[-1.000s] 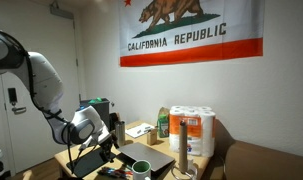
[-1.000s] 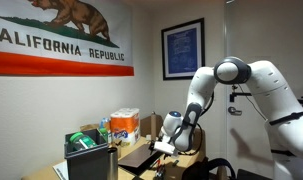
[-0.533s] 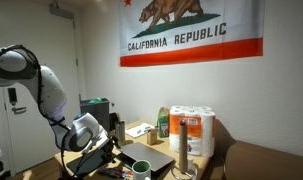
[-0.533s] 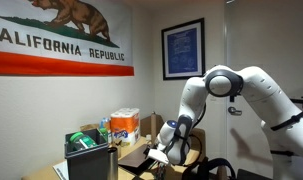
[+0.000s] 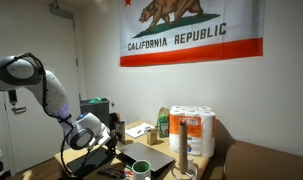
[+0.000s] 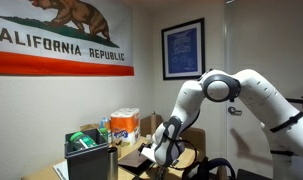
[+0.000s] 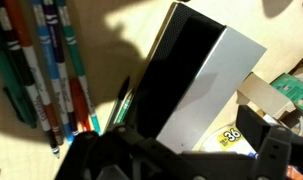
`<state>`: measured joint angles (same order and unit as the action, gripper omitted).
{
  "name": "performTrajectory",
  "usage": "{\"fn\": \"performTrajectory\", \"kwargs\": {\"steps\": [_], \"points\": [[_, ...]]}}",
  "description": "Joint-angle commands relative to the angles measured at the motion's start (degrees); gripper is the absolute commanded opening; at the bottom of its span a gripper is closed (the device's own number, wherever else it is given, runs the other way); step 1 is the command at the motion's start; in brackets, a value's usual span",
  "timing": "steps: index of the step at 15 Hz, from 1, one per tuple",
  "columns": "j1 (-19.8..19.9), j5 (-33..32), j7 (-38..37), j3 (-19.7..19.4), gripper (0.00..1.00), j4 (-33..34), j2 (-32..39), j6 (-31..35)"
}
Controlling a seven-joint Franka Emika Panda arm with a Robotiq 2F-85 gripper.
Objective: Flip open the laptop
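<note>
Evidently midway through raising the lid of the thin silver-grey laptop [image 7: 191, 80], propped part open on the wooden desk [image 7: 241, 20] beside coloured pens [image 7: 51, 70]. Hovers close over it with the black gripper [image 7: 176, 145] apparently spread, holding nothing. Next, probably, calls for pushing the lid's edge further up and back without sliding the base.

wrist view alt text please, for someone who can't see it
The laptop lies diagonally across the frame, dark base beside silver-grey lid. Coloured pens lie to its left; the gripper darkens the bottom edge, its jaws unclear.
</note>
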<state>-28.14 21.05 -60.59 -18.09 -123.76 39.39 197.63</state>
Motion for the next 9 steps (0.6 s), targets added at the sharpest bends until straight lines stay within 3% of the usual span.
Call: {"fn": "performTrajectory", "kwargs": {"steps": [1, 9], "points": [[-0.4, 0.9, -0.9, -0.4, 1.0, 2.9, 1.5, 1.7], [-0.5, 0.8, -0.8, -1.3, 1.0, 5.8, 1.6, 0.6]]}}
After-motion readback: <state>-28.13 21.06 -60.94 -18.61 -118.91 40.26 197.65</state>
